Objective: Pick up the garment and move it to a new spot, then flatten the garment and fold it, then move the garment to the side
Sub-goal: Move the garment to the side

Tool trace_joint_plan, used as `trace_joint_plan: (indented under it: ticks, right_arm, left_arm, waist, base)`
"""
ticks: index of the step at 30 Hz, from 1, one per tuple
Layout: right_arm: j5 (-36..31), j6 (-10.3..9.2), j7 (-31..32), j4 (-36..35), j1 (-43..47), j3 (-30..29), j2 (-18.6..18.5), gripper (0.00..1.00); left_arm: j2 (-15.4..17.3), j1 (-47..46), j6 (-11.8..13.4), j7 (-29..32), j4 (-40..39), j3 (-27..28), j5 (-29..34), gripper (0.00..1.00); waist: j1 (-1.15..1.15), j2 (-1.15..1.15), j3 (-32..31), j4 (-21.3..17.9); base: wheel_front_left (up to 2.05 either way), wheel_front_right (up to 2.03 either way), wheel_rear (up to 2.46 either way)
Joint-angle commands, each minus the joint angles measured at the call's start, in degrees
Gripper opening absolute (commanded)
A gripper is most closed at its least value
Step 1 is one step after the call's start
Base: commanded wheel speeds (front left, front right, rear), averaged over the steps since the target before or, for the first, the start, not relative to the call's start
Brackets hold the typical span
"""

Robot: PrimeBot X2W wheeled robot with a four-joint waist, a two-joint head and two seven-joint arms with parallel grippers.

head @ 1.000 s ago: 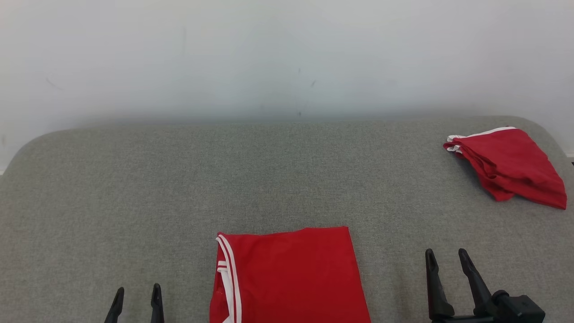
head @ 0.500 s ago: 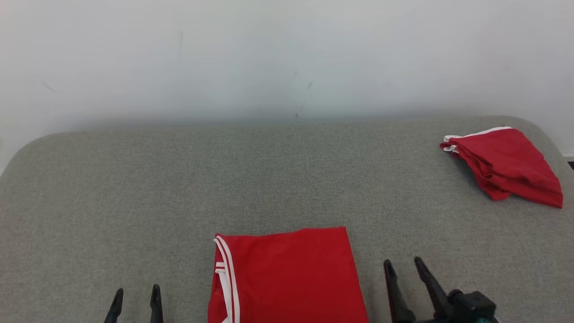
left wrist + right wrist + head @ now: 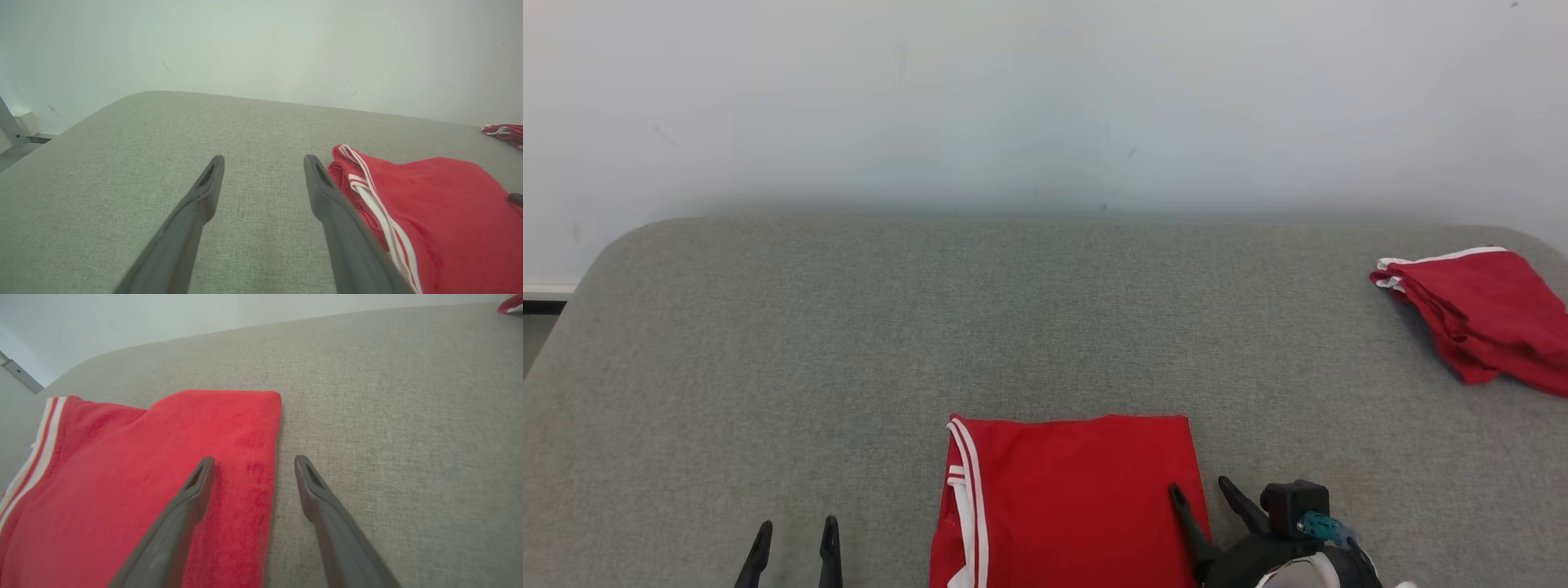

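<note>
Backdrop: pale wall (image 3: 1045, 98) behind a bench (image 3: 768, 343) covered in grey fabric, its far corners rounded.
Red garment (image 3: 1078, 498): folded into a neat rectangle and lying flat at the middle of the bench's near edge. Two white stripes run down its left side, and its lower part runs off the bottom of the head view.
Second red piece (image 3: 1486, 314): loosely folded, with white trim, lying by the bench's far right corner, well apart from the red garment.
Left gripper (image 3: 798, 524): at the near edge, left of the red garment and clear of it. Its jaws are spread wide and hold nothing, with bare grey fabric under both fingers.
Right gripper (image 3: 1201, 487): jaws spread wide and empty, straddling the red garment's right edge near its far right corner. One finger is over the red cloth and the other over bare bench just beside it. Whether either tip presses on the cloth cannot be told.
</note>
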Motion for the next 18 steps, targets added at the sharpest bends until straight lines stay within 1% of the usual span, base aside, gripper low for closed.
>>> trace_joint_plan:
  ticks: [1,5,9,11,14,18]
  right_arm:
    - [0.93,-0.11,0.15,1.68,-0.80,0.25,-0.03,1.00]
    - [3.43,-0.11,-0.20,7.27,-2.60,1.95,0.02,1.00]
    - [7.78,-0.11,0.13,9.47,-2.64,5.89,0.01,1.00]
    - [10.23,-0.10,1.38,9.80,-2.54,8.52,0.08,0.00]
    - [11.91,-0.11,0.53,10.68,-4.34,10.13,0.05,0.00]
    - [10.99,-0.11,-1.03,12.68,-8.96,8.93,-0.22,0.00]
  left_arm:
    - [-0.04,-0.13,0.03,-0.09,0.16,0.01,0.05,1.00]
    - [-0.04,0.08,0.00,-0.08,0.31,-0.08,0.04,1.00]
    - [-0.05,0.34,-0.03,-0.08,0.37,-0.04,0.05,1.00]
    - [-0.05,0.46,-0.05,-0.08,0.51,-0.08,0.01,1.00]
    - [-0.05,0.41,0.05,-0.08,0.58,-0.22,-0.24,1.00]
    - [-0.06,0.04,0.44,-0.08,0.35,0.04,-0.57,1.00]
  waist:
    - [0.00,0.00,-0.01,1.33]
    - [0.00,0.00,-0.05,2.62]
    - [0.00,0.00,-0.08,3.09]
    - [0.00,0.00,-0.13,3.20]
    - [0.00,0.00,-0.09,3.14]
    - [0.00,0.00,0.14,2.46]
  base:
    - [0.00,0.00,0.00]
    - [0.00,0.00,0.00]
    - [0.00,0.00,0.00]
    - [0.00,0.00,0.00]
    - [0.00,0.00,0.00]
    - [0.00,0.00,0.00]
